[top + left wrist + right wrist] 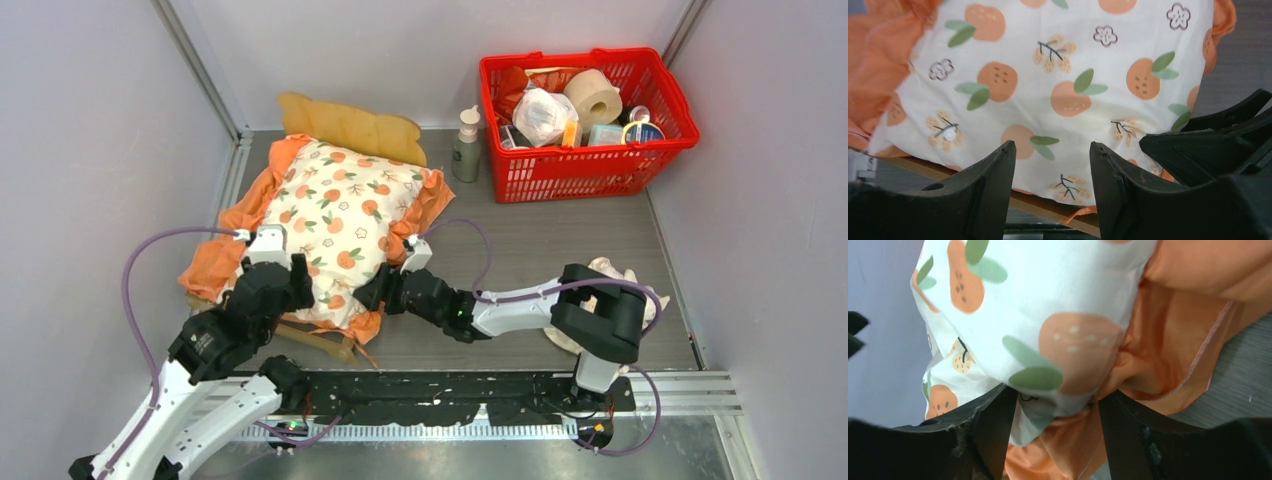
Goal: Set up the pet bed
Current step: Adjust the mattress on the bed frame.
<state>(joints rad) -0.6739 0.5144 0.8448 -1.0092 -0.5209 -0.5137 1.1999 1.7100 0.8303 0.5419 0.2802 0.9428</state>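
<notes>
Top external: looks about half done, with the cushion (345, 215) already on the pet bed (350, 127) at the left, left gripper (1053, 150) spread open over it, right gripper (1058, 400) closing on its near corner, pillow (612, 268) not yet on it.

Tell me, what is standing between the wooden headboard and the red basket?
A small pump bottle stands on the table between the headboard and the basket. The top view shows it.

Orange-print cushion (345, 215) lies on the pet bed (350, 128).
</notes>
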